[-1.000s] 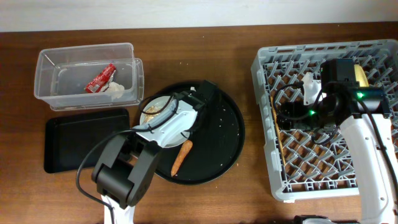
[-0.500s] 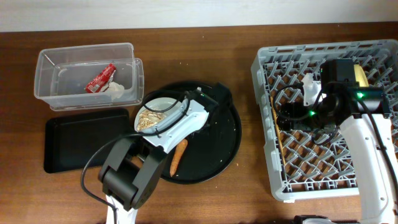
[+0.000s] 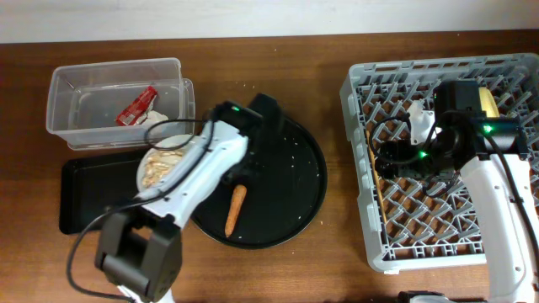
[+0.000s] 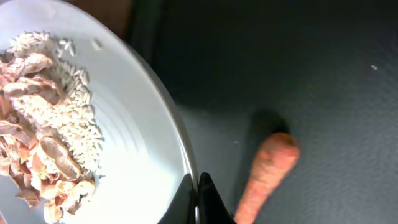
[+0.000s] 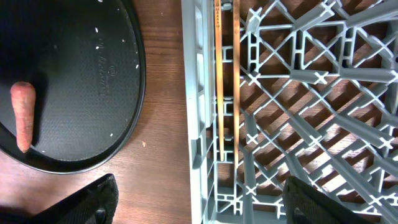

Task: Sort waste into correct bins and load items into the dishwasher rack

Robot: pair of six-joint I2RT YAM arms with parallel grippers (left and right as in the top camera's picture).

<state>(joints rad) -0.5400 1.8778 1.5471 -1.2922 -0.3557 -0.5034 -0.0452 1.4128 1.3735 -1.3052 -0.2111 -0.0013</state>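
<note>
My left gripper is shut on the rim of the pale plate, which carries pale beige food scraps. In the overhead view the plate hangs over the near edge of the clear box and the shallow black tray. The red wrapper and white tissue lie in the clear box. The carrot lies on the round black tray. My right gripper is open and empty over the left edge of the dishwasher rack, where the chopsticks lie. The yellow bowl sits in the rack. The cups are out of view.
The round black tray lies between the bins and the rack, with a strip of bare wood table between it and the rack. My left arm reaches across the round tray's left side.
My left gripper has carried the plate leftward off the round tray to above the black tray and clear box. The carrot lies fully uncovered. The right arm has not moved.
</note>
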